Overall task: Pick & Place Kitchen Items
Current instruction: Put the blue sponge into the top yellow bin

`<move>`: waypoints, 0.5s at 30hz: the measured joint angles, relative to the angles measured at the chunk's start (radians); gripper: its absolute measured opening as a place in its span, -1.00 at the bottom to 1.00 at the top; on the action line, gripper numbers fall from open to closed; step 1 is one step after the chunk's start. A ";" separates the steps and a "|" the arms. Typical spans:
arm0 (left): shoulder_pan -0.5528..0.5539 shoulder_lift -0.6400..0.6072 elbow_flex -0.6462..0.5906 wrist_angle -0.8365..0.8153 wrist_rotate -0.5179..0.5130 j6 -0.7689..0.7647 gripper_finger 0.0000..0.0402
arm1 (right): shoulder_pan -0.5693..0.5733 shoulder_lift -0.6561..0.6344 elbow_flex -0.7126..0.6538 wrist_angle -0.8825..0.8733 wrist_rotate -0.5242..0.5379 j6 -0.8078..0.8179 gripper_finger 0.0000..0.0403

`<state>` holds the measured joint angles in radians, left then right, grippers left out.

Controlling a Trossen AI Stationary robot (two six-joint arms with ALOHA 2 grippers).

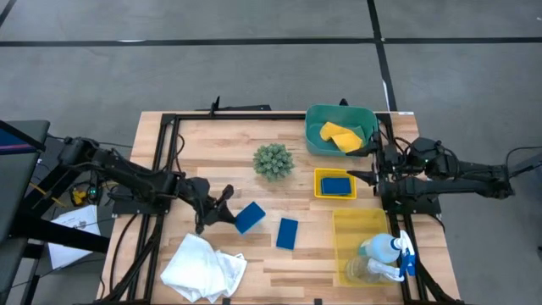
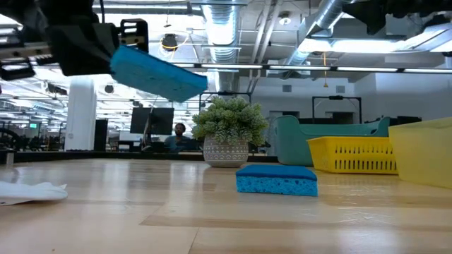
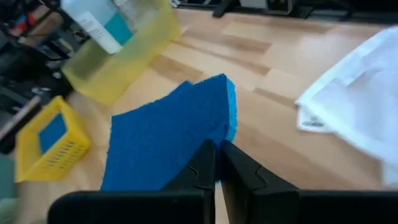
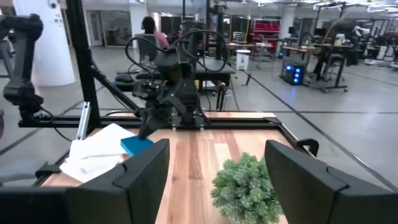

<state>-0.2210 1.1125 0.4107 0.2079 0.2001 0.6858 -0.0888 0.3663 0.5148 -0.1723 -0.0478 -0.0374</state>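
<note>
white cloth [image 3: 357, 106] cut off by the edge, spray bottle [image 3: 99, 22] top cropped and blurred

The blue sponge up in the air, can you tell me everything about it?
The blue sponge is a flat rectangle with a rough, spongy-looking surface. The left claw is shut on one edge of it and holds it above the wooden table, tilted, touching nothing else. It hangs between the white cloth and the plant ball. A second blue sponge lies flat on the table nearby.
</note>
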 joint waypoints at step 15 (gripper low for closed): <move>0.095 0.067 0.023 0.137 -0.325 0.260 -0.99 | 0.029 0.156 0.000 0.165 0.180 0.487 0.27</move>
<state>-0.1265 1.1797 0.4341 0.3452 -0.1254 0.9454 -0.0601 0.5228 0.5148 -0.0070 0.1322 0.4492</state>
